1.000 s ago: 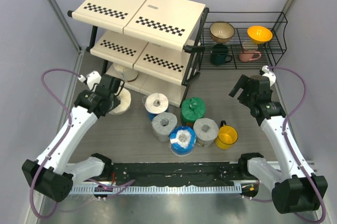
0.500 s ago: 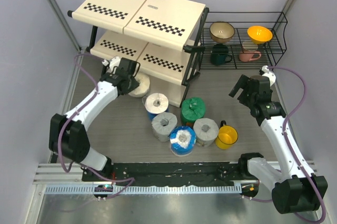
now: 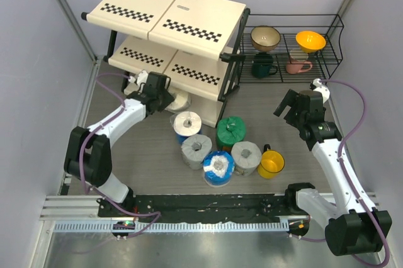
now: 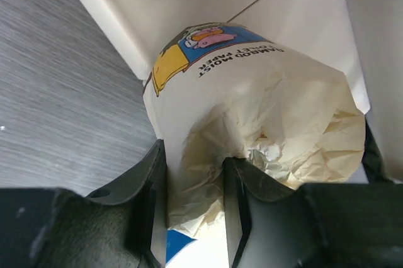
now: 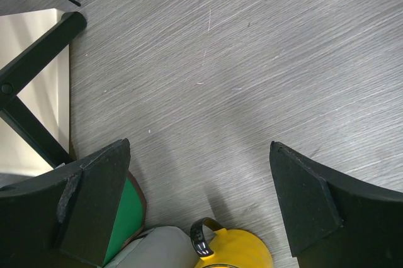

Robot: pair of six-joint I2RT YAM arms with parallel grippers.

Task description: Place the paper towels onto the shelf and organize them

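Left tool (image 4: 192,183) clamped on cream roll (image 4: 252,111) at shelf (image 3: 170,22) lowest tier; a second ago it was farther left. Wire rack (image 3: 334,35) holds bowls (image 3: 265,37), mugs (image 3: 263,67). Right tool (image 5: 201,211) apart, unmoved. Five other rolls (image 3: 196,150) on surface (image 3: 126,155).

Counted from above, I see one cream roll (image 3: 181,101), two blue-and-white rolls (image 3: 187,123) (image 3: 218,167), two grey rolls (image 3: 197,150) (image 3: 245,158) and one green roll (image 3: 231,133). There are three mugs: a yellow mug (image 3: 272,164) near, a dark green mug (image 3: 263,67) and a pink mug (image 3: 297,65) far right. I also count two bowls (image 3: 265,38) (image 3: 310,40), one shelf (image 3: 164,7), one wire rack (image 3: 284,44), and my own left gripper (image 3: 171,97) and right gripper (image 3: 286,112).
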